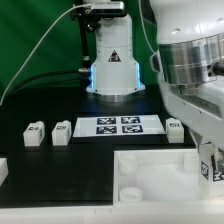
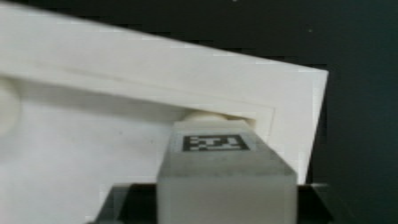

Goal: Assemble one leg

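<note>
My gripper (image 1: pixel 207 160) is shut on a leg (image 1: pixel 206 170), a small white post with a black-and-white tag, held upright at the exterior view's right over the large white tray (image 1: pixel 150 172). In the wrist view the leg (image 2: pixel 219 160) sits between my dark fingers (image 2: pixel 135 203), and its far end is at a round corner hole (image 2: pixel 215 120) of the tray (image 2: pixel 107 130). I cannot tell whether the leg touches the hole. Three more legs lie on the black table: two at the left (image 1: pixel 35 133) (image 1: pixel 62 132) and one at the right (image 1: pixel 175 130).
The marker board (image 1: pixel 118 125) lies between the loose legs. A white cylindrical base (image 1: pixel 112 60) with a tag stands behind it, with cables to the left. A white part (image 1: pixel 3 170) shows at the exterior view's left edge.
</note>
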Robot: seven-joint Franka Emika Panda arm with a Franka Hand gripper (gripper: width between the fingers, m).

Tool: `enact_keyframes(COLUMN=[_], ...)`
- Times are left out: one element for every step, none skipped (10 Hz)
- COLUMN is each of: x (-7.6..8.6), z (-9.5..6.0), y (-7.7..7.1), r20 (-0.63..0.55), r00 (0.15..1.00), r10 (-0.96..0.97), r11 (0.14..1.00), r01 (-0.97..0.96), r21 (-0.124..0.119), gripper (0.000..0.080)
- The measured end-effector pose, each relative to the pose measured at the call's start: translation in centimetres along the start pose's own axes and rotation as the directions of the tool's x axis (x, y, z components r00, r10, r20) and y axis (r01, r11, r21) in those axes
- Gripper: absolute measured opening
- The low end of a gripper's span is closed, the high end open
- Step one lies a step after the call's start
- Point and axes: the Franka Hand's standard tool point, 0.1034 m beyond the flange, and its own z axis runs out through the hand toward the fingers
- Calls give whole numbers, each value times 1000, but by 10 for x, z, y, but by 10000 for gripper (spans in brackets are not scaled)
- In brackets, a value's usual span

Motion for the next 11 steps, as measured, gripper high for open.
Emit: enact_keyframes(x=[-1, -1, -2, -2, -1, 2, 5, 4, 4, 5, 4], z=[0, 0, 0, 0, 1, 3, 3, 3, 3, 3, 3], y=[0, 0, 0, 0, 0, 1, 0, 0, 1, 1, 2], r20=[1, 5, 5, 6, 5, 8, 10, 10, 11, 11, 16], r00=[1000, 999, 1000, 1000, 998, 961, 904, 869, 811, 756, 638], r10=[25, 52, 15, -14, -55, -276, -428, -494, -585, -655, -770], r11=[1000, 999, 1000, 1000, 998, 961, 904, 869, 811, 756, 638], r01=[-25, -52, -15, 14, 55, 276, 428, 494, 585, 655, 770], r21=[-1, -1, 0, 0, -2, -7, -6, -5, -4, -4, -21], gripper=[294, 294, 294, 454, 578, 578, 637, 646, 646, 646, 649])
